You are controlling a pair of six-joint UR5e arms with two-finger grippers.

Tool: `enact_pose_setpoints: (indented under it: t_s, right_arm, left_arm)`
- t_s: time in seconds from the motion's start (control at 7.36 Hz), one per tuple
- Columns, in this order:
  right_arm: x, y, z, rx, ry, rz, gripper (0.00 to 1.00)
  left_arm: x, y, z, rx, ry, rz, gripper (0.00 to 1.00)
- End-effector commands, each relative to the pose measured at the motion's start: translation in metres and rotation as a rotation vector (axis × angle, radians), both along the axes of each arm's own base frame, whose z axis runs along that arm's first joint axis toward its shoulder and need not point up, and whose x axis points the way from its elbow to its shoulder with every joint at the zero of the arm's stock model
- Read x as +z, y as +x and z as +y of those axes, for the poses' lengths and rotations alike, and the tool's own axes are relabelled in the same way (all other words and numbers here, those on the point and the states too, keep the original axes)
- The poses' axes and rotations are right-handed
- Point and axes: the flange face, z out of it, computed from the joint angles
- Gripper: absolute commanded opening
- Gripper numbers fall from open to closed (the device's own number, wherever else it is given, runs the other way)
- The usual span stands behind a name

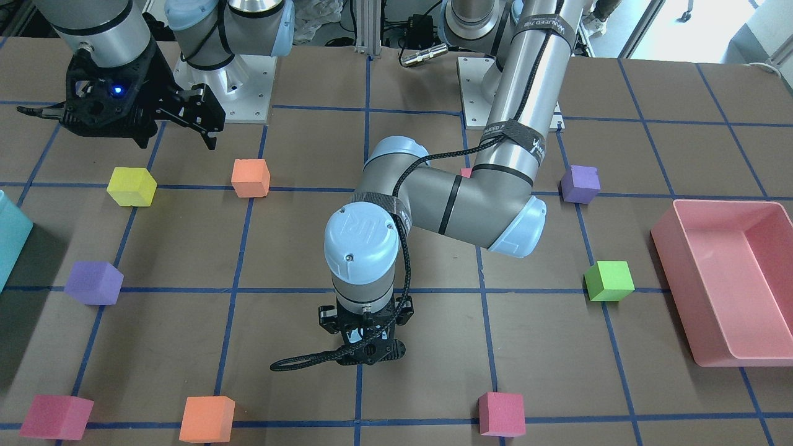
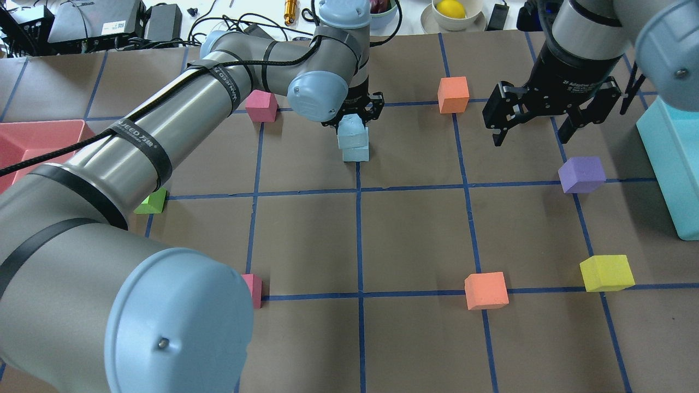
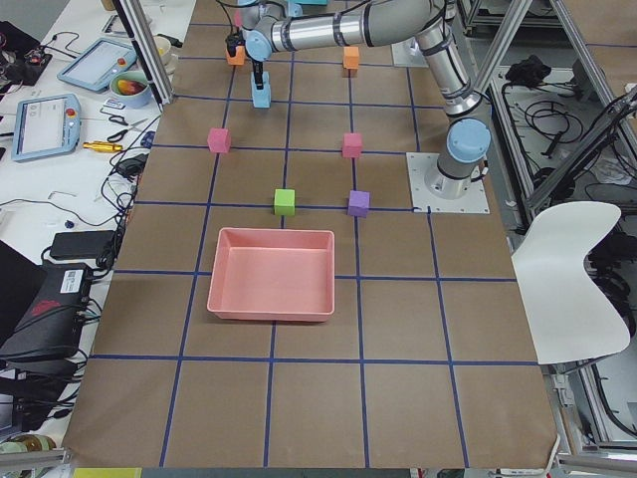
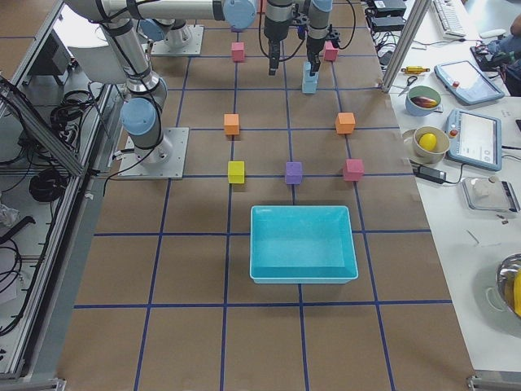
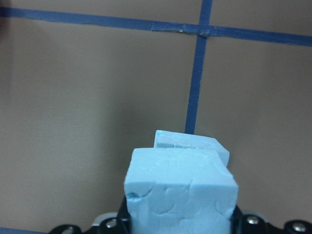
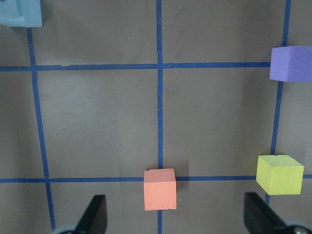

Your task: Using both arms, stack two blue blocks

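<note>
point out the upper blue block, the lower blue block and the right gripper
upper blue block [image 2: 351, 131]: overhead view, middle of its visible faces
lower blue block [image 2: 356, 154]: overhead view, its near face
right gripper [image 2: 528, 141]: overhead view, midway between its open fingertips

On the left wrist camera the near pale sky-blue foam cube [image 5: 180, 195] runs off the bottom and hides most of the second sky-blue cube [image 5: 195, 142] at its twelve o'clock. Overhead, the silver-grey left arm [image 2: 180, 109] covers half the green foam cube [image 2: 152, 203], and the large teal box [image 2: 669, 164] is cut off at three o'clock.
</note>
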Motion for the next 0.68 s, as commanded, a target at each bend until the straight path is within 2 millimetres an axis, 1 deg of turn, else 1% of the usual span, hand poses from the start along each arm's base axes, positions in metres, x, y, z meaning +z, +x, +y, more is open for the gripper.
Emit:
enact_pose_setpoints:
  t_s: [0.0, 0.14, 0.27, 0.41, 0.54]
  right_arm:
    - [0.001, 0.002, 0.003, 0.013, -0.001, 0.027, 1.0]
    - [0.001, 0.001, 0.003, 0.013, -0.002, 0.033, 1.0]
    - [0.001, 0.001, 0.003, 0.013, 0.0, 0.033, 1.0]
    - [0.001, 0.001, 0.003, 0.013, 0.0, 0.033, 1.0]
    - [0.001, 0.001, 0.003, 0.013, 0.0, 0.035, 1.0]
  left_arm:
    - [0.003, -0.001, -0.001, 0.0, -0.006, 0.007, 0.33]
    - [0.002, -0.001, -0.002, 0.001, -0.006, 0.008, 0.34]
    - [-0.001, -0.001, -0.002, 0.001, -0.003, 0.008, 0.48]
    - [-0.006, -0.002, -0.003, 0.012, -0.001, 0.008, 0.67]
    - [-0.007, -0.002, -0.004, 0.029, -0.002, 0.012, 0.81]
